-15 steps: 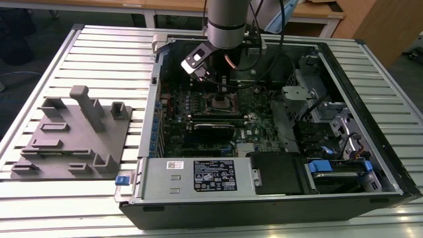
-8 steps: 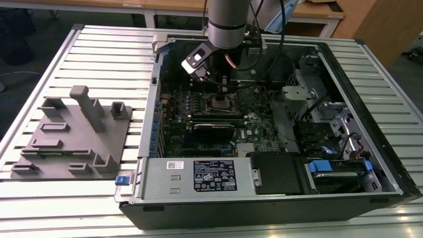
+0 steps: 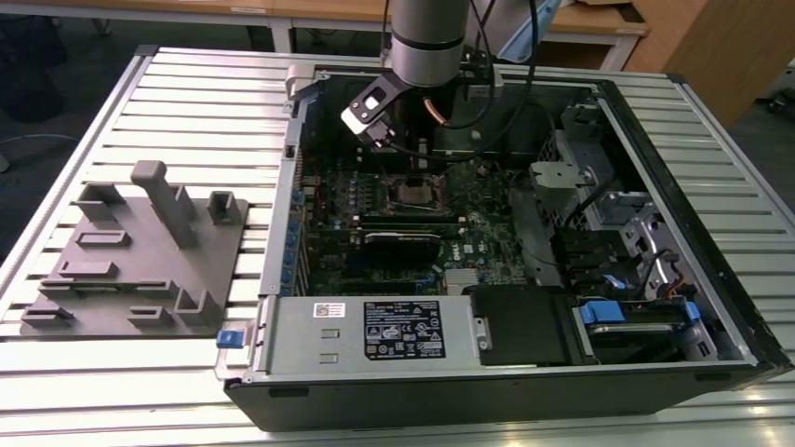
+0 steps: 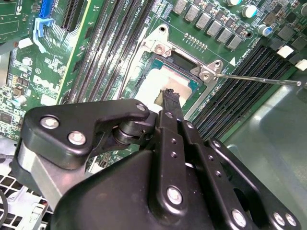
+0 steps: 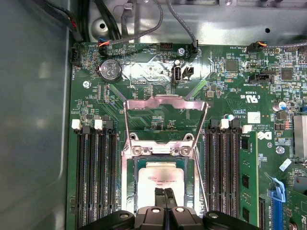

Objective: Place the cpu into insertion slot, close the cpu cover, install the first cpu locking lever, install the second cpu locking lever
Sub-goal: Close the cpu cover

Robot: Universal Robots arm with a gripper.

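The cpu (image 5: pixel 160 178) lies flat in the insertion slot (image 5: pixel 128 184), its pale silvery top facing up; in the second wrist view the cpu (image 4: pixel 156 81) is partly hidden behind the finger. The cpu cover (image 5: pixel 165 101) stands swung open behind the socket, with green board visible through its window. My gripper (image 5: pixel 164 192) hangs just over the chip's near edge, fingers pressed together and nothing between them. Its tip (image 4: pixel 171 96) reaches the socket rim. A thin wire locking lever (image 4: pixel 259 79) sticks out free beside the socket. In the exterior view the gripper (image 3: pixel 383 140) is above the socket (image 3: pixel 414 193).
Long black memory slots (image 5: pixel 93 172) flank the socket on both sides. The open computer case (image 3: pixel 695 307) encloses the board, with cables (image 5: pixel 144 24) along one wall. A grey fixture plate (image 3: pixel 137 251) sits at the exterior view's left. A power supply (image 3: pixel 372 331) lies at the case's front.
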